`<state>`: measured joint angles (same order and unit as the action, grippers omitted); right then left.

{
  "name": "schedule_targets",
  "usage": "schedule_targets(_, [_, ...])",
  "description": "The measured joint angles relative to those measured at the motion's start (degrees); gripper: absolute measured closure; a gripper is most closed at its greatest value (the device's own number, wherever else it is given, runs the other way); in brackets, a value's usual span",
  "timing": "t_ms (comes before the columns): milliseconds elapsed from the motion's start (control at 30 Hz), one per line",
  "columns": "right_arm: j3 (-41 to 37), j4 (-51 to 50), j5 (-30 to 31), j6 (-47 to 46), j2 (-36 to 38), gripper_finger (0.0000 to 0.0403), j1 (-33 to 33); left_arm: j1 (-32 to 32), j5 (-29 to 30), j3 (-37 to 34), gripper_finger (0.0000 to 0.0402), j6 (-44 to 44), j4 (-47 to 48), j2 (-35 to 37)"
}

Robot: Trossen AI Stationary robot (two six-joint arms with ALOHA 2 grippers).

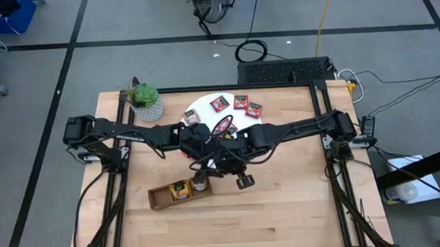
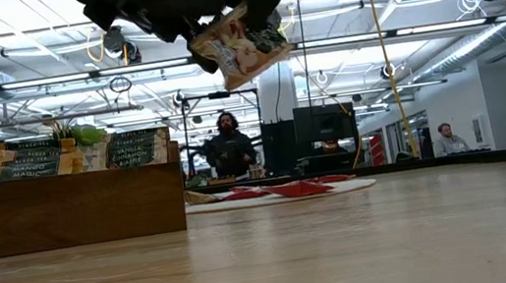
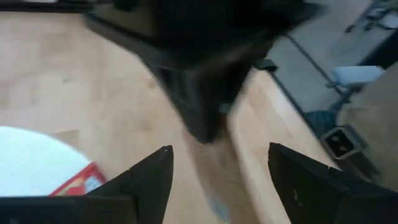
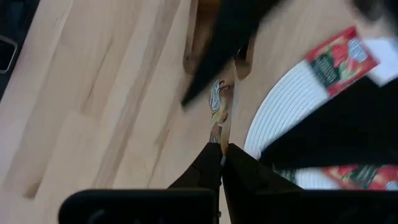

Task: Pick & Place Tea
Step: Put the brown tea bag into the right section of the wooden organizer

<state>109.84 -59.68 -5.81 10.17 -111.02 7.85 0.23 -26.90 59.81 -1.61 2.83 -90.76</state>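
A tea sachet (image 4: pixel 219 106), small, flat and grey-brown with dark label marks, hangs in the air above the wooden table (image 1: pixel 286 204), just in front of the white round plate (image 1: pixel 203 105), pinched at its edge by the right gripper (image 4: pixel 222 149), whose fingers are closed tight on it. The left gripper (image 3: pixel 217 168) hovers beside it over the plate's near edge, its fingers spread wide and holding nothing. Red square sachets (image 1: pixel 241 102) lie on the plate. The long brown wooden tray (image 1: pixel 163 197) sits nearer the table's front than the plate.

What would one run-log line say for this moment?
left gripper: open, empty, above table | right gripper: shut on sachet, held in the air | tray: holds some sachets | plate: sachets left
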Motion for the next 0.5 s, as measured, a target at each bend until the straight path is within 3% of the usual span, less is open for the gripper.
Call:
schedule_targets(133, [0.0, 0.7, -0.1, 0.5, 0.0, 0.0403, 0.0, 0.4, 4.2, 0.0, 0.0159, 0.5, 0.0, 0.0])
schedule_targets(500, [0.0, 0.7, -0.1, 0.0, 0.0, 0.0403, 0.0, 0.5, 4.4, 0.0, 0.0231, 0.0, 0.0, 0.0])
